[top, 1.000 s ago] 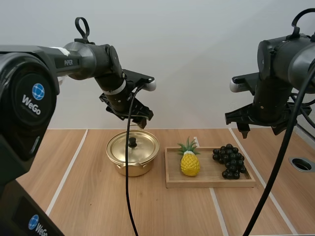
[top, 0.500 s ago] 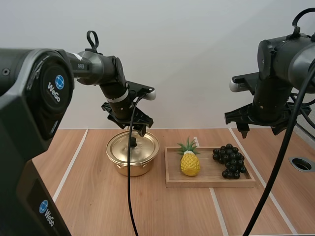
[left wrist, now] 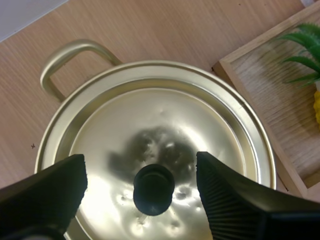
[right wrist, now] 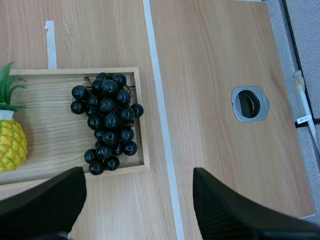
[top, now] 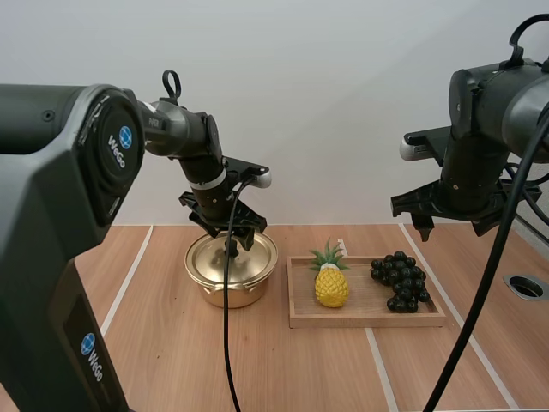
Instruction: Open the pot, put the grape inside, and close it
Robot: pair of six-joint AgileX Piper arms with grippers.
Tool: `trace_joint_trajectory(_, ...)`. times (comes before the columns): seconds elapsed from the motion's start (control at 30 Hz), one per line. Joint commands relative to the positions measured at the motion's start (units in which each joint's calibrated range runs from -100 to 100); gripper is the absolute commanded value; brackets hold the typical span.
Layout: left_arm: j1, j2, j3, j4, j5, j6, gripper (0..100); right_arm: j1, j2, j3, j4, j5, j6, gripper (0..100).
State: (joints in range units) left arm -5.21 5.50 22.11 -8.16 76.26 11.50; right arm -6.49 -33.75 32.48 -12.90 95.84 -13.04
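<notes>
- Left wrist view: the pot [left wrist: 67,56] stands on the tabletop [left wrist: 150,27] with its lid [left wrist: 165,115] seated inside the rim. The black knob [left wrist: 153,189] is upright at the lid's centre.
- My left jaws are open, one jaw on each side of the knob. I can see bare lid between the knob and each jaw, so they grip nothing.
- In the high view the left jaws are low over the lid, at about the knob's height. I cannot tell whether their tips touch the lid.
- The grapes [top: 400,280], a dark bunch, lie in the right end of the tray [top: 369,319], well apart from the pot.
- The tray sits just beside the pot on its right, with a narrow strip of tabletop between them.
- A pineapple [top: 331,285] lies in the tray's left end, the end nearer the pot, with bare tray floor between it and the grapes.
- In the right wrist view the bunch lies close along the tray's right wall, and one grape looks to be against it.
- My right jaws are open and hold nothing. In the right wrist view the gap between them looks down on bare tabletop just right of the tray.
- In the high view the right jaws hang well above the tabletop, up and to the right of the grapes.
- White tape lines [right wrist: 160,125] run across the tabletop, one of them passing just right of the tray.
- A metal-rimmed hole [right wrist: 250,103] is set in the tabletop further right, well apart from the tray.
</notes>
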Motion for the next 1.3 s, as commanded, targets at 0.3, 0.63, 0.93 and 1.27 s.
trace_joint_trajectory(0.3, -0.15, 2.08, 0.19, 2.45, -1.60, -1.71, 100, -0.24, -0.49, -0.01, -0.25, 0.57, 0.00, 100)
trace_joint_trajectory(0.63, -0.15, 2.08, 0.19, 1.54, -0.98, -3.52, 1, -0.24, -0.49, -0.01, -0.25, 0.57, 0.00, 100)
trace_joint_trajectory(0.93, -0.15, 0.53, -1.45, 1.54, -1.48, -4.40, 0, -0.24, -0.49, -0.01, -0.25, 0.57, 0.00, 100)
trace_joint_trajectory(1.27, -0.15, -10.20, -8.75, 1.54, 0.48, -6.64, 0, -0.24, -0.49, -0.01, 0.93, 0.57, 0.00, 100)
